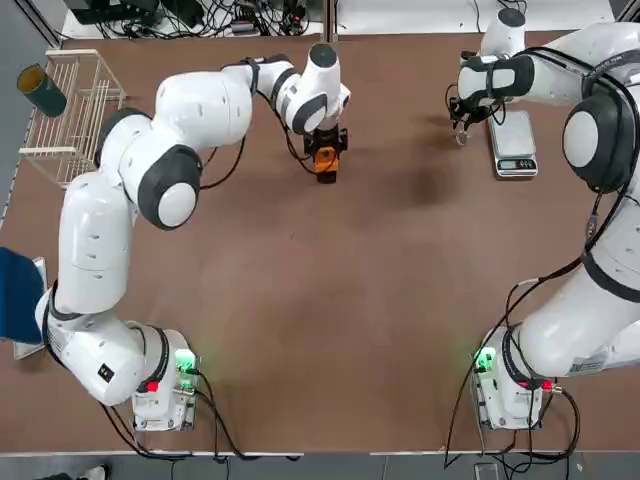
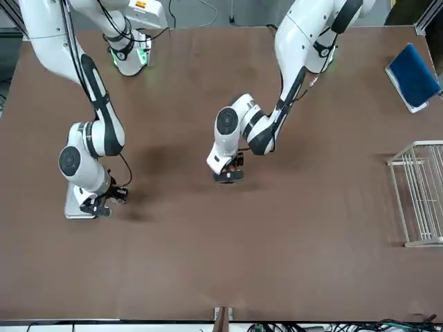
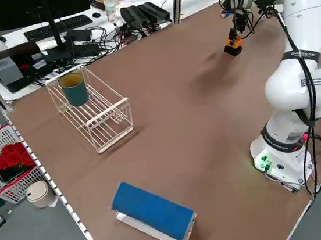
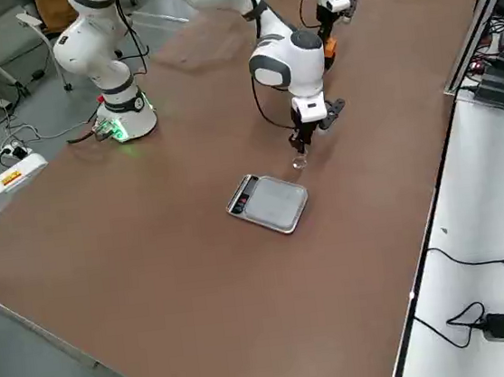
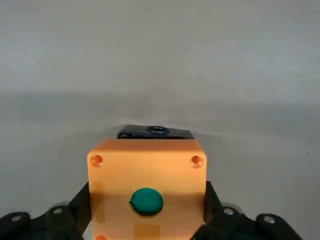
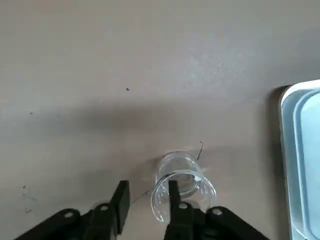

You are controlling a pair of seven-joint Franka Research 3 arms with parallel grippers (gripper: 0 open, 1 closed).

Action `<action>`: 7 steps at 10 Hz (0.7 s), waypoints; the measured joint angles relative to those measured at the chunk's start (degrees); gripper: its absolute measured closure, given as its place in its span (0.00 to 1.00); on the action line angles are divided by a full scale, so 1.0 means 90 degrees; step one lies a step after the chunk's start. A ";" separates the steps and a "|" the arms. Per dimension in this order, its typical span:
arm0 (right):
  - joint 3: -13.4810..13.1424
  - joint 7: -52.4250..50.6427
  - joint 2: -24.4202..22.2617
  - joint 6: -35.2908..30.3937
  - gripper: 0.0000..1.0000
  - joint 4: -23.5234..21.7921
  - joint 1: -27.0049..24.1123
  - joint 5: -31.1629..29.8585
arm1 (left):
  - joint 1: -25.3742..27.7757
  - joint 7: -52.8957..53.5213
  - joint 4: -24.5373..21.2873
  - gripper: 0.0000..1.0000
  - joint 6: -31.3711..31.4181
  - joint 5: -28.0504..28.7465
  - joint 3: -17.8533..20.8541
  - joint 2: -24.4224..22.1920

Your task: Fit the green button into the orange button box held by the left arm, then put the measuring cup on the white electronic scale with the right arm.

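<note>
The green button (image 5: 146, 201) sat in the round hole of the orange button box (image 5: 146, 167), its cap showing in the box's face. The left gripper (image 1: 326, 148) was clenched on the box from both sides and held it low over the table (image 1: 350, 300), at the far middle. A small black block (image 5: 155, 132) lay just behind the box.

The measuring cup (image 6: 186, 189) stood upright on the table just beside the white electronic scale (image 1: 513, 140), not on it. The right gripper (image 6: 147, 197) was down at the cup with its fingers (image 6: 174, 196) a little apart. One finger reached inside the rim and the other stood outside, with a gap to the cup's wall, so the grasp was not closed. The scale's weighing plate was bare, and its dark display strip (image 1: 515, 163) lay at the end nearer the robot. Small red marks showed at that end in the right side view, too small to read.

A band on the left arm (image 3: 302, 53) carried lettering that was too small to read.

Well apart, at the robot's left edge of the table, stood a white wire rack (image 1: 70, 115) with a dark green cup (image 1: 40, 90) hung on its corner. A blue pad on a white base (image 3: 154, 214) lay nearer the robot on that side. Off the table were a white basket with a red rim (image 3: 10, 162) and a bench with a keyboard (image 3: 58, 27) and cables. Nothing stood between the cup and the scale.
</note>
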 joint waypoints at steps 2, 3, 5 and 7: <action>-0.0001 0.0000 0.0039 0.0095 0.64 -0.0022 -0.0016 0.0000 | 0.0000 0.0032 0.0001 0.14 0.0001 0.0000 0.0000 0.0000; -0.0002 -0.0001 0.0057 0.0128 0.65 -0.0028 -0.0047 0.0000 | 0.0000 0.0042 0.0002 0.14 0.0001 0.0000 0.0000 0.0000; -0.0003 -0.0002 0.0065 0.0141 0.68 -0.0029 -0.0090 0.0000 | 0.0000 0.0079 0.0003 0.14 0.0006 0.0000 0.0000 0.0000; -0.0003 -0.0002 0.0065 0.0142 0.71 -0.0029 -0.0091 0.0000 | 0.0000 0.0087 0.0005 0.14 0.0023 0.0000 0.0000 0.0000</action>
